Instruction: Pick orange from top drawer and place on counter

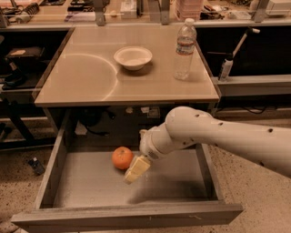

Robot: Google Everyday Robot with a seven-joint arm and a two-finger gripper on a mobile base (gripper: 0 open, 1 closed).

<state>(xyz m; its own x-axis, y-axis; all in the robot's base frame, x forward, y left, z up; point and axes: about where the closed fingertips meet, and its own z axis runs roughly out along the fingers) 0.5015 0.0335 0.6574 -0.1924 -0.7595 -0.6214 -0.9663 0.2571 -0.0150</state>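
The orange lies on the grey floor of the open top drawer, toward its back middle. My gripper hangs inside the drawer just right of and slightly in front of the orange, its yellowish pad close beside the fruit. The white arm reaches in from the right. The beige counter sits above the drawer.
A white bowl and a clear water bottle stand on the counter. A cluttered workbench runs along the back. The drawer's thick front board is nearest the camera. Dark shelving stands to the left.
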